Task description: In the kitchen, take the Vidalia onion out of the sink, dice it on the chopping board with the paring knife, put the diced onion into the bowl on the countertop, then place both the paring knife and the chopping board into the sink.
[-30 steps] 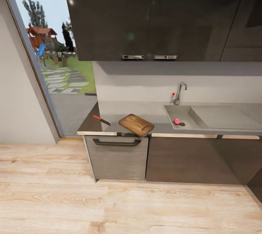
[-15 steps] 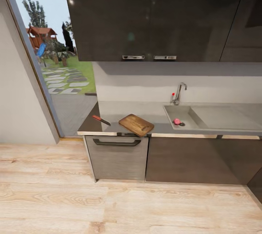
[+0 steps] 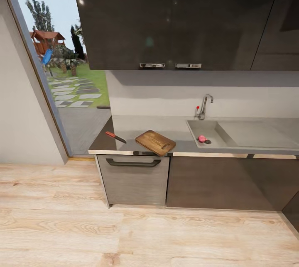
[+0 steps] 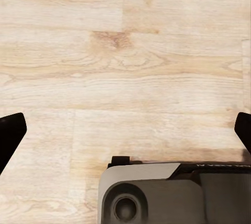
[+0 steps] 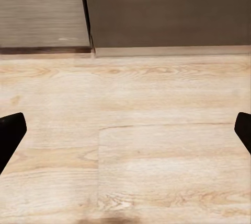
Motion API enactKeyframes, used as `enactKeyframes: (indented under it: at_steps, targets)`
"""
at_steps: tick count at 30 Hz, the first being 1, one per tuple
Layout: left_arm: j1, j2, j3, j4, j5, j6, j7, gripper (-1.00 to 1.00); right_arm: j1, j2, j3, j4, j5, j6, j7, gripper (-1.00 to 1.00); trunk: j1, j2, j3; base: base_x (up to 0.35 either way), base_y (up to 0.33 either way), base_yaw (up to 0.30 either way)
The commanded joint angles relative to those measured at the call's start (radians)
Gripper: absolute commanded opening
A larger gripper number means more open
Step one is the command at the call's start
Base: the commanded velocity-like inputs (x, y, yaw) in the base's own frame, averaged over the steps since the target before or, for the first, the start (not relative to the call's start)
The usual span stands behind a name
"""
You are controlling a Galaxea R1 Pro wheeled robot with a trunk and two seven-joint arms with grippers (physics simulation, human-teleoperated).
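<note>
The onion (image 3: 202, 138) is sitting in the sink (image 3: 216, 134) basin, near the drain, with the faucet (image 3: 204, 106) behind it. The wooden board (image 3: 155, 142) is lying on the grey surface (image 3: 137, 128) at its front edge, with the knife (image 3: 115, 136) resting well apart beside it. The left claw (image 4: 125, 135) and the right claw (image 5: 125, 135) are both hanging spread wide over the wooden floor (image 3: 83, 233), pinching nothing.
</note>
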Motion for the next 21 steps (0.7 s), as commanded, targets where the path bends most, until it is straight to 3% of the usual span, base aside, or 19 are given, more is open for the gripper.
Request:
enactKeyframes:
  at_steps: [1, 21]
  targets:
    - [0.0, 0.0, 0.001, -0.001, 0.001, -0.001, 0.0, 1.0, -0.001, 0.0, 0.0, 0.0, 0.001, -0.002, -0.004, 1.0, 0.001, -0.002, -0.002, 0.0, 0.0, 0.0]
    - [0.0, 0.0, 0.001, -0.001, 0.001, -0.003, 0.0, 1.0, -0.001, 0.0, 0.0, 0.0, 0.001, -0.002, -0.004, 1.0, 0.001, -0.002, -0.002, 0.0, 0.0, 0.0]
